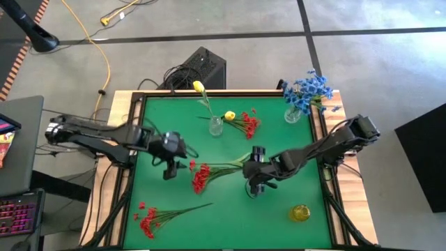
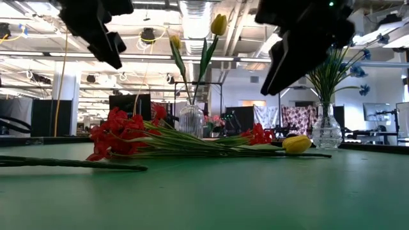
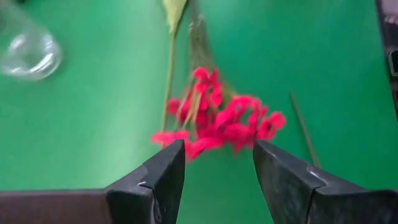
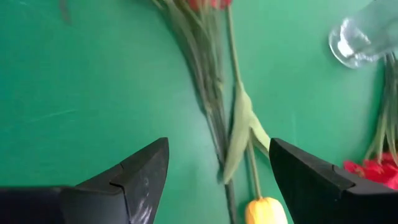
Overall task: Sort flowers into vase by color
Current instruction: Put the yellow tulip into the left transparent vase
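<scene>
A bunch of red blooms (image 1: 200, 176) lies mid-table, its stems (image 1: 230, 166) running right. My left gripper (image 1: 171, 166) hangs open above the table just left of it, and the blooms (image 3: 217, 121) show beyond its fingers (image 3: 217, 152). My right gripper (image 1: 255, 174) hangs open over the stem ends. Between its fingers (image 4: 217, 149) lie the stems (image 4: 208, 93) and a yellow tulip bud (image 4: 266, 210), also seen in the low view (image 2: 297, 144). A clear vase (image 1: 215, 126) holds yellow tulips (image 1: 198, 87). A second vase (image 1: 293, 113) holds blue flowers (image 1: 306, 87).
More red blooms lie near the near-left corner (image 1: 148, 219) and right of the clear vase (image 1: 249, 124). A yellow glass vase (image 1: 300, 213) stands near the near-right corner. A raised black rim (image 1: 132, 139) frames the green mat. Bare mat lies along the near edge.
</scene>
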Action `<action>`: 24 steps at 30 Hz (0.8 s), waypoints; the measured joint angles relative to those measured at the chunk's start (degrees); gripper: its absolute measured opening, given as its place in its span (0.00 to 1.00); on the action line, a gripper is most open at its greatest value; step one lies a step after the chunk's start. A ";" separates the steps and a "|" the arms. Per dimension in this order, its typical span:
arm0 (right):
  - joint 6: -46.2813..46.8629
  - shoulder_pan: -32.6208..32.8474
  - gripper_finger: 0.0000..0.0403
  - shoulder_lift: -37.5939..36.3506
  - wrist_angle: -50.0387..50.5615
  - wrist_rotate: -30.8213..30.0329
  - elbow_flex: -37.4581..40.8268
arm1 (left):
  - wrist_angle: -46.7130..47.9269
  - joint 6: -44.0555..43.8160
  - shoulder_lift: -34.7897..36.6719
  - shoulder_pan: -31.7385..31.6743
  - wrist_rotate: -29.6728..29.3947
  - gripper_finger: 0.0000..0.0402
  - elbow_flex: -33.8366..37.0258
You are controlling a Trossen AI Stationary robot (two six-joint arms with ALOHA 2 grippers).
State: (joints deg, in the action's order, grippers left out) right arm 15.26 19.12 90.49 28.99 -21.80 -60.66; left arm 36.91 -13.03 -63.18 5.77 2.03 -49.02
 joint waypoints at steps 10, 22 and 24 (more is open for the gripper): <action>1.90 -2.36 0.76 0.29 2.34 -0.06 0.00 | -36.52 4.96 -8.21 4.57 -14.57 0.44 11.15; 3.39 -1.50 0.76 0.29 1.66 -0.61 0.00 | -46.53 16.61 -30.18 1.24 -17.79 0.34 -0.43; 3.79 -1.50 0.76 0.29 1.80 -0.62 0.00 | -46.05 17.67 -34.15 0.79 -19.24 0.33 -4.13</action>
State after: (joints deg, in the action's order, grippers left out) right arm 19.05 17.63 90.78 30.79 -22.42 -60.66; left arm -9.14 4.65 -97.33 6.56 -17.22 -53.15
